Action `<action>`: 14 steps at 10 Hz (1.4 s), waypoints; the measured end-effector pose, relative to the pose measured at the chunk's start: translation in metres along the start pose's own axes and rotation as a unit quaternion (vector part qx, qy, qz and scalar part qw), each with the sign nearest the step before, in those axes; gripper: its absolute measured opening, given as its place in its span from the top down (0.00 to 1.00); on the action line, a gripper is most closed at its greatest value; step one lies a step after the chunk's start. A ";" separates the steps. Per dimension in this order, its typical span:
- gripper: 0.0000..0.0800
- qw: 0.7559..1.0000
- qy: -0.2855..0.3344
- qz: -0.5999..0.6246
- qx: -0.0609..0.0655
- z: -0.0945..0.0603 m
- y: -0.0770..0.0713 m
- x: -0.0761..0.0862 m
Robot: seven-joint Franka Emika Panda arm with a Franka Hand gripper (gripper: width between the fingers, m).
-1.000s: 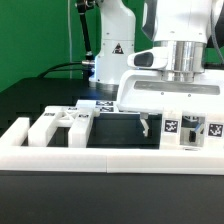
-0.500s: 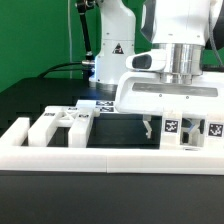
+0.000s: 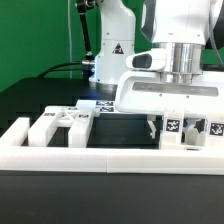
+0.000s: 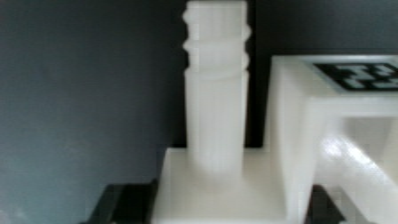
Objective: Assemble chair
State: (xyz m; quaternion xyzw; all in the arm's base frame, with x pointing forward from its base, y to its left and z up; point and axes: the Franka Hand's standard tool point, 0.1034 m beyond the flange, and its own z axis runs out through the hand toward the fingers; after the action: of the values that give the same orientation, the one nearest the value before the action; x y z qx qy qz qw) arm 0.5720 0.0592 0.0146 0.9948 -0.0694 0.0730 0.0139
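Observation:
In the wrist view my gripper [image 4: 231, 208] is shut on one side of a white chair frame piece, which has a ridged peg. Its dark fingers [image 4: 128, 205] press on both sides of that part. The piece's black-and-white tag shows close beside the peg. In the exterior view my gripper [image 3: 160, 125] is low behind the white border rail [image 3: 110, 158], against the tagged white pieces [image 3: 190, 128] on the exterior view's right. Several more tagged white chair pieces [image 3: 60, 125] lie on the exterior view's left.
The long low white border rail runs across the front of the table. The arm's white base [image 3: 112, 50] stands behind the work area, with the marker board [image 3: 100, 105] lying in front of it. A green backdrop fills the back.
My gripper has closed on one side of the tagged chair frame piece. That piece has shifted slightly right; the other loose pieces have not moved.

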 end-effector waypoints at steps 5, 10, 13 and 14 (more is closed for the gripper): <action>0.58 1.000 -0.020 -0.007 0.005 -0.032 0.019 0.006; 0.58 0.985 -0.171 0.005 0.000 -0.031 0.027 -0.007; 0.58 0.956 -0.294 0.011 0.000 -0.057 0.033 -0.014; 0.58 0.949 -0.314 0.013 -0.001 -0.059 0.035 -0.010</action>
State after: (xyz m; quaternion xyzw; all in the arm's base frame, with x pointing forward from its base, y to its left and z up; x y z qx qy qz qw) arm 0.5487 0.0280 0.0716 0.9663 -0.0829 -0.2434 -0.0083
